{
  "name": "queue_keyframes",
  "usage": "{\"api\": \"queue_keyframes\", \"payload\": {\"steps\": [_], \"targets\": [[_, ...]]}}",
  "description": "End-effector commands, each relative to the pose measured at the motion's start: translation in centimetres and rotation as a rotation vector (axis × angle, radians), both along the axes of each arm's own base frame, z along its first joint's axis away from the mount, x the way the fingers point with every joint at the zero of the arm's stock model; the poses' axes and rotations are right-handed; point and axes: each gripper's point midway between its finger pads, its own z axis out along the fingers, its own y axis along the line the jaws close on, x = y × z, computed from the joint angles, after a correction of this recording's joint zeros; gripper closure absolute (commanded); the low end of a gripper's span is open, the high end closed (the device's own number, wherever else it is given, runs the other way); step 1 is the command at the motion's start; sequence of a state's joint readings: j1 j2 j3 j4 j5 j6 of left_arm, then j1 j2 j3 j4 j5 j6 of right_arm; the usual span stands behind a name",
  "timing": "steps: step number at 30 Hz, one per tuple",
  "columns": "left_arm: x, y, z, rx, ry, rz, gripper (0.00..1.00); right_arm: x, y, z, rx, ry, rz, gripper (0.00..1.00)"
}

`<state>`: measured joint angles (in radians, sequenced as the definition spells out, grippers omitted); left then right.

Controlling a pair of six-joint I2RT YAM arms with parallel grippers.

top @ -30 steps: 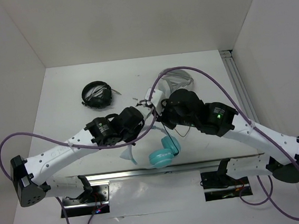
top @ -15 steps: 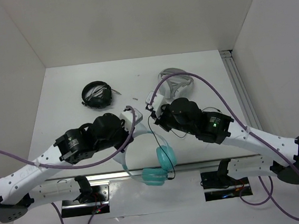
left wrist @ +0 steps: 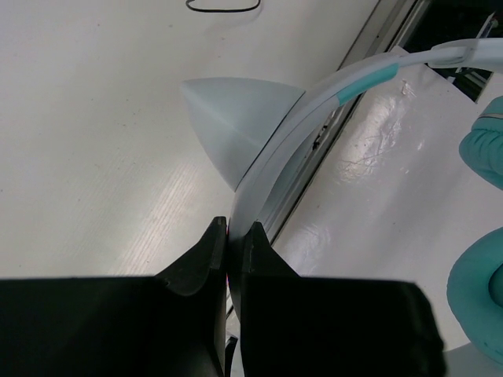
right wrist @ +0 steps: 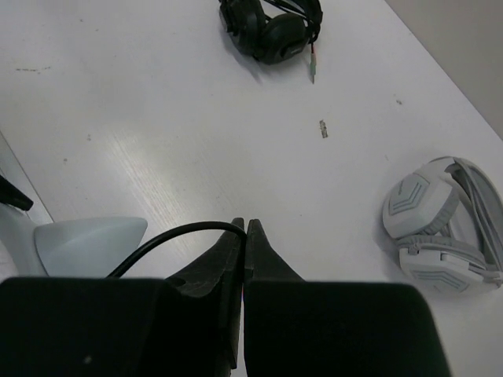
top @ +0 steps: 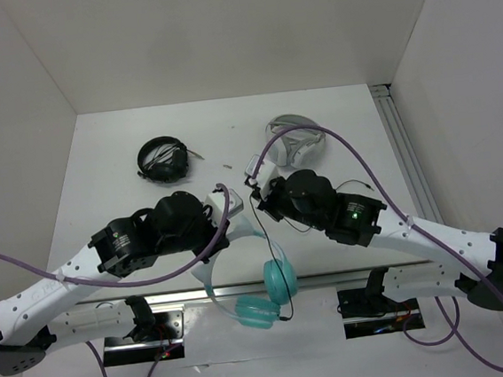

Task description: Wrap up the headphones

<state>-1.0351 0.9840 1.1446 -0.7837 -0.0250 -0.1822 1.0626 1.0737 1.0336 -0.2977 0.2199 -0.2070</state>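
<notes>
Teal ear cups of the headphones [top: 279,279] sat at the near edge of the white table [top: 109,193], one over the metal rail [top: 173,296] and the other just beyond it, between the two arm bases. The pale headband [left wrist: 314,106] arced from the cups up and left to the left gripper [left wrist: 234,228], whose fingers were pinched tight on the band's edge just below one cat-ear point [left wrist: 236,118]; the cups hung to the right of that grip, apart from the fingers. The right gripper [right wrist: 242,228] was clamped on the thin black cable [right wrist: 169,236], which looped off to its left, near the other cat-ear point [right wrist: 86,239]. From above, the cable ran from that grip down toward the cups. All-black headphones [top: 163,159] lay toward the back of the table, left of centre, grey-and-white headphones [top: 296,140] toward the back, just right of centre.
</notes>
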Motion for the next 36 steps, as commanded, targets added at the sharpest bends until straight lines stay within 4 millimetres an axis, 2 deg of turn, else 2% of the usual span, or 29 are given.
{"api": "queue_keyframes", "payload": {"steps": [1,11,14,21,24,28,29,33,35,36], "targets": [[-0.8,-2.1,3.7,-0.145,-0.027,-0.081,1.00,0.3,0.6,2.8,0.113,-0.065,-0.007,1.00],[-0.7,-2.0,4.1,-0.156,-0.046,-0.084,1.00,1.4,0.7,2.1,0.119,-0.059,-0.010,1.00],[-0.7,-2.0,4.1,-0.156,-0.046,-0.084,1.00,1.2,0.3,2.9,0.137,-0.070,-0.009,1.00],[-1.9,-2.6,4.7,-0.181,-0.028,-0.162,1.00,0.7,0.4,2.6,0.128,-0.056,0.038,1.00],[-2.6,-2.9,5.1,-0.197,-0.025,-0.220,1.00,0.9,0.7,2.1,0.107,-0.037,0.046,1.00],[-2.7,-3.1,5.4,-0.202,-0.020,-0.230,1.00,1.2,1.4,0.6,0.073,-0.010,0.054,1.00],[-2.7,-2.9,5.6,-0.207,-0.030,-0.223,1.00,1.0,1.6,-0.1,0.060,0.004,0.067,1.00],[-2.1,-2.2,7.3,-0.234,-0.092,-0.190,1.00,0.6,2.2,-0.5,0.059,0.020,0.105,1.00],[-1.9,-1.5,8.0,-0.246,-0.123,-0.162,1.00,0.0,2.7,-1.9,0.032,0.065,0.155,1.00],[-1.7,-1.4,8.5,-0.260,-0.141,-0.152,1.00,-0.2,2.9,-1.5,0.041,0.063,0.167,1.00]]}}
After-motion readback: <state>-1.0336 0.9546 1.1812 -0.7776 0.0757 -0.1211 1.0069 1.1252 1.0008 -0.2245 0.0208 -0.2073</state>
